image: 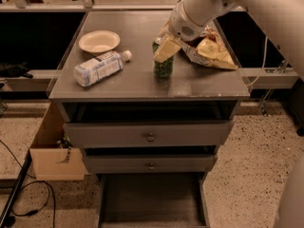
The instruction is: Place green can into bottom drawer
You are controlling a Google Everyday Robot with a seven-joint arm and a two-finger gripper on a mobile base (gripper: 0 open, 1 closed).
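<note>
The green can [163,67] is held upright just above the middle of the grey cabinet top. My gripper [165,47] comes down from the upper right and is shut on the can's upper part, with a yellowish finger [166,50] across its front. The can's silver top is hidden by the gripper. The bottom drawer [152,201] is pulled open at floor level in front of the cabinet, and its flat floor is bare.
A clear plastic bottle [100,68] lies on its side on the left of the top, with a white paper bowl [99,42] behind it. A chip bag [213,51] lies to the right of the can. The two upper drawers [150,136] are closed. A cardboard box [52,151] stands on the floor at the left.
</note>
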